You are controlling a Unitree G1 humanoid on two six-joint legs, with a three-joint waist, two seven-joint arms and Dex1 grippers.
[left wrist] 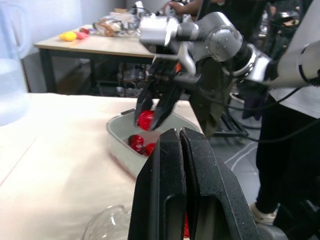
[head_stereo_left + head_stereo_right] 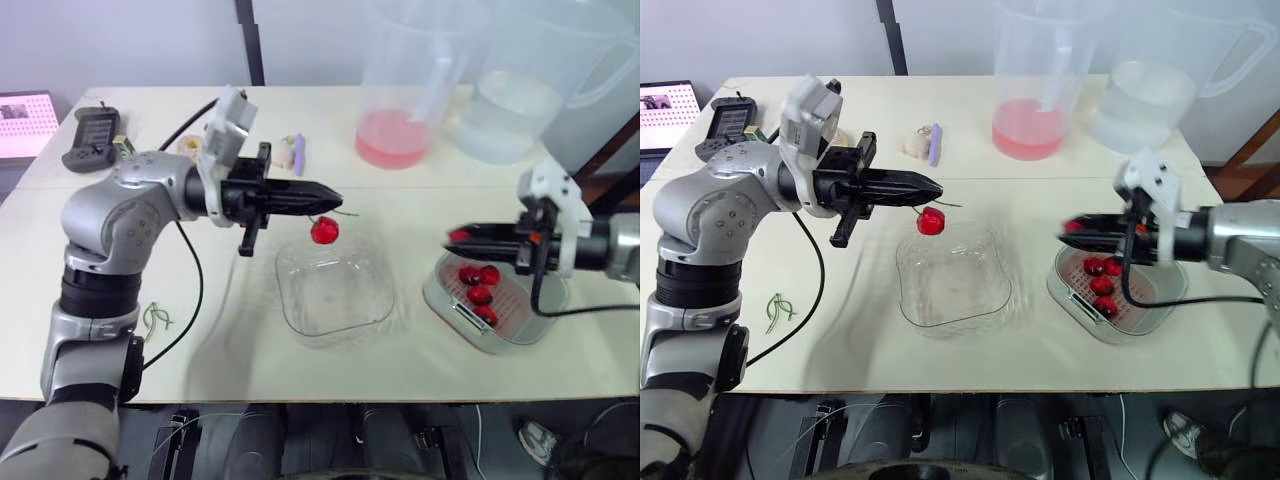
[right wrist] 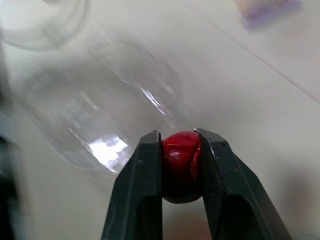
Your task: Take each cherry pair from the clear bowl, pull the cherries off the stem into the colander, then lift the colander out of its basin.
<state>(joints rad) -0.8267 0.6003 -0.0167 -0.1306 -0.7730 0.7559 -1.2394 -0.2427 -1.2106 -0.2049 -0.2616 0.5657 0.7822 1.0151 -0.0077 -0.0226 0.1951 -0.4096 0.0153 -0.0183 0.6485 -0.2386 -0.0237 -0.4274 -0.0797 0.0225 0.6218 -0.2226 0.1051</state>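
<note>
Cherry [image 3: 181, 160] sits pinched in my right gripper [image 2: 458, 237] at the colander's [image 2: 437, 296] left rim; my left gripper [image 2: 335, 197] pinches a stem [image 2: 347, 212] above the clear bowl [image 2: 340, 300].

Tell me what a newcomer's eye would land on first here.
The left gripper pinches a stem with one red cherry dangling over the clear bowl at mid-table. To the right, the right gripper clamps a second cherry above the colander, where several cherries already lie.

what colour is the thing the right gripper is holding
Red. The cherry shows best in the right wrist view.
</note>
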